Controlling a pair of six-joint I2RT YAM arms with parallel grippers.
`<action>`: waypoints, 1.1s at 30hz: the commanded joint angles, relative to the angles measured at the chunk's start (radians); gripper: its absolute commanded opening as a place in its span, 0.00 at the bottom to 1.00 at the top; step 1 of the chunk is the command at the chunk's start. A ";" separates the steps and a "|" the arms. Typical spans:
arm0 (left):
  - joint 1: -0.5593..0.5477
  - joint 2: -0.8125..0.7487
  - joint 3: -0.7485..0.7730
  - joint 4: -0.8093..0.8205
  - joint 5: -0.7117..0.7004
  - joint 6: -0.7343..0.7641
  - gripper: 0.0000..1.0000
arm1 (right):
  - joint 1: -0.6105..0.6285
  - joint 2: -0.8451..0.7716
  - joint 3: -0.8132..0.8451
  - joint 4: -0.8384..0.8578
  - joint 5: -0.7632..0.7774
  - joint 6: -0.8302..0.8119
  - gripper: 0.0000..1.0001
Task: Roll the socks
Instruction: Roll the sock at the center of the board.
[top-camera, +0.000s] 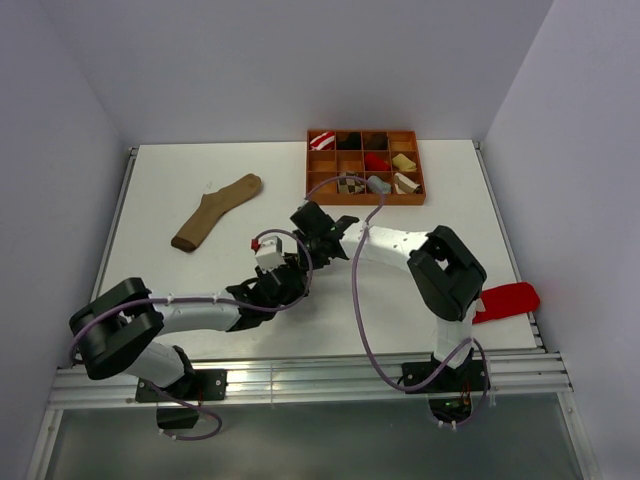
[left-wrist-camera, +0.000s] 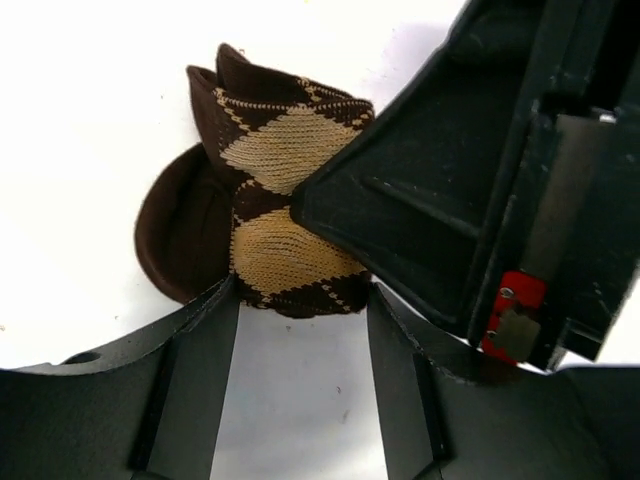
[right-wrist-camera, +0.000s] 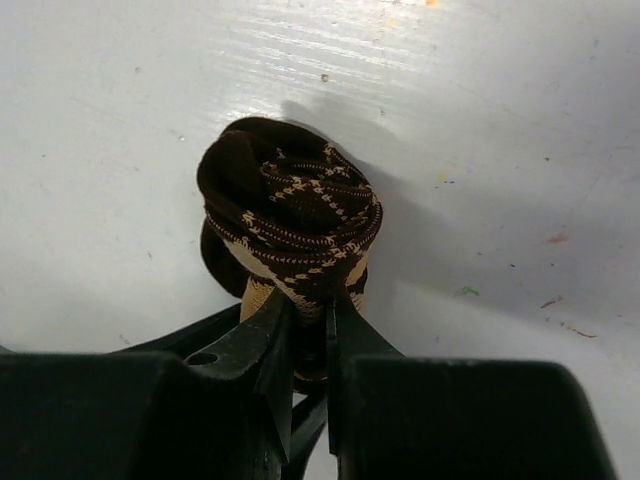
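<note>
A dark brown argyle sock with tan diamonds lies rolled into a bundle on the white table. My right gripper is shut on the near lower part of the roll, its fingers pinching the fabric. My left gripper stands open, with the end of the roll just at its fingertips and bare table between the fingers. The right gripper's black body lies over the right side of the sock. In the top view both grippers meet at mid-table and hide the sock.
A long plain tan sock lies flat at the back left. A brown compartment tray holding several rolled socks stands at the back right. A red sock lies at the table's right edge beside the right arm.
</note>
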 joint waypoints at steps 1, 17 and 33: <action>-0.020 0.031 0.084 -0.021 -0.087 0.046 0.58 | 0.020 0.059 0.021 -0.153 0.075 -0.008 0.02; -0.120 0.073 0.133 -0.021 -0.286 0.126 0.58 | 0.026 0.085 0.066 -0.197 0.029 -0.001 0.06; -0.108 0.183 0.084 -0.064 -0.254 -0.024 0.09 | 0.020 0.042 -0.008 -0.089 -0.106 0.025 0.15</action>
